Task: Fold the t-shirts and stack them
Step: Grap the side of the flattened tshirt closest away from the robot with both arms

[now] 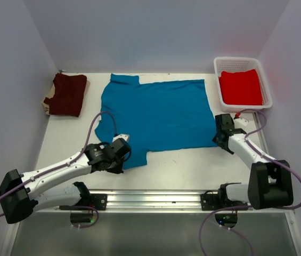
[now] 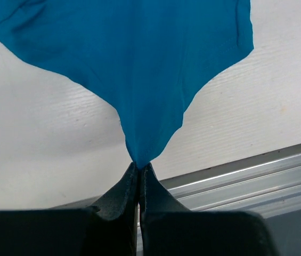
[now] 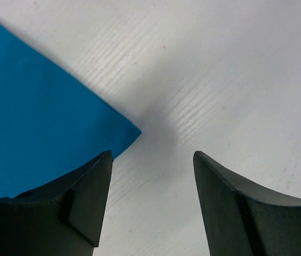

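Centrally, teal-blue t-shirt (image 1: 158,114) spread out, left hand (image 2: 139,165) pinching its corner

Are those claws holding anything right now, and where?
The left gripper pinches the teal t-shirt by its near-left corner; the right gripper is open, holding nothing.

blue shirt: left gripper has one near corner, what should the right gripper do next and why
Probably ease the right gripper forward and slightly toward the blue shirt, then close on its corner. The jaws stand open over bare table with that corner just ahead of them, not between, while the left gripper is shut on the other near corner.
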Robot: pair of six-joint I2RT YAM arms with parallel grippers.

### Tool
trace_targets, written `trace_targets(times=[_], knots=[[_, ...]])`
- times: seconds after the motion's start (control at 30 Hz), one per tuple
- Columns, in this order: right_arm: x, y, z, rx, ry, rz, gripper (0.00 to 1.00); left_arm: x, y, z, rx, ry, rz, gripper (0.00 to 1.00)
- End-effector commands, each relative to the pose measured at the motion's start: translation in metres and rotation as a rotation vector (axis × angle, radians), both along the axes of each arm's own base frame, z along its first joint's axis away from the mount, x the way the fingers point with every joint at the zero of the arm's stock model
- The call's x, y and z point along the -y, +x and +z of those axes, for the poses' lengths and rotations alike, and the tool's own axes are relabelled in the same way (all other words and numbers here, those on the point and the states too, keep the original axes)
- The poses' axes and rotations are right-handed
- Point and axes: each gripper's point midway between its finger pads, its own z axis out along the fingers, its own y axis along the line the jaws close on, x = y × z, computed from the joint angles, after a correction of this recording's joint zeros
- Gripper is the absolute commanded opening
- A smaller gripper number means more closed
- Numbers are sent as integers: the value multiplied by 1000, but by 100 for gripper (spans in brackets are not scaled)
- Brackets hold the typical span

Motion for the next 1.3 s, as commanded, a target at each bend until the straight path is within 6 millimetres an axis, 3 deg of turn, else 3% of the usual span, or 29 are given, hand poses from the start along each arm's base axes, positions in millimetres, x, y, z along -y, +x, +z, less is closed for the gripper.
trace_targets(times=[0.0,0.27,0.43,0.63,0.77,1.27], knots=[[0,10,-9,31,38,-44,66,-24,-10,3,-19,67,72,0],[-8,10,-10,53,82,-18,62,-43,-19,14,-3,77,124,0],[-22,1,-13,61,163,4,52,-42,-17,13,2,74,122,0],[-35,-19,-13,101,248,28,48,-38,-16,11,1,69,113,0],[-37,-22,-21,80,258,29,45,-38,-16,10,-1,74,108,0],[-39,-19,-38,32,266,16,45,-39,-17,11,0,66,115,0]])
